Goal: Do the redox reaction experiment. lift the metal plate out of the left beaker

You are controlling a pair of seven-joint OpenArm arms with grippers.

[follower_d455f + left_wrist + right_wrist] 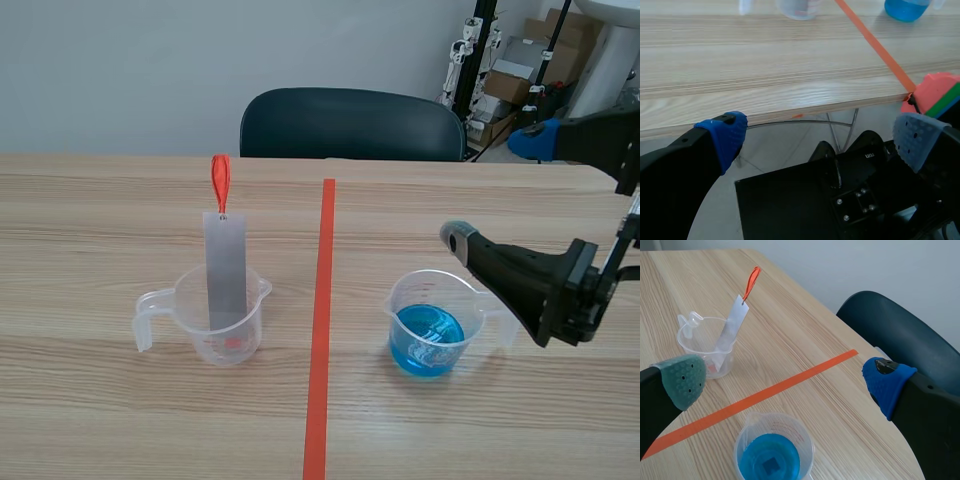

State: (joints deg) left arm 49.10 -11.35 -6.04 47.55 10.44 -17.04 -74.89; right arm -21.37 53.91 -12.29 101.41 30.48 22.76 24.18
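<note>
Currently pre-grasp: metal plate [225, 270] leans in left beaker [215, 325], untouched. Right gripper [784, 382] jaws wide apart above blue beaker [428, 325]. Left gripper [820, 140] jaws apart, empty, just past near table [790, 107] edge. Next, probably: pinch plate top, lift straight.

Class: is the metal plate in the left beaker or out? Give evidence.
In. The metal plate stands with its lower end inside the left beaker, leaning on the rim, its orange tag above.
</note>
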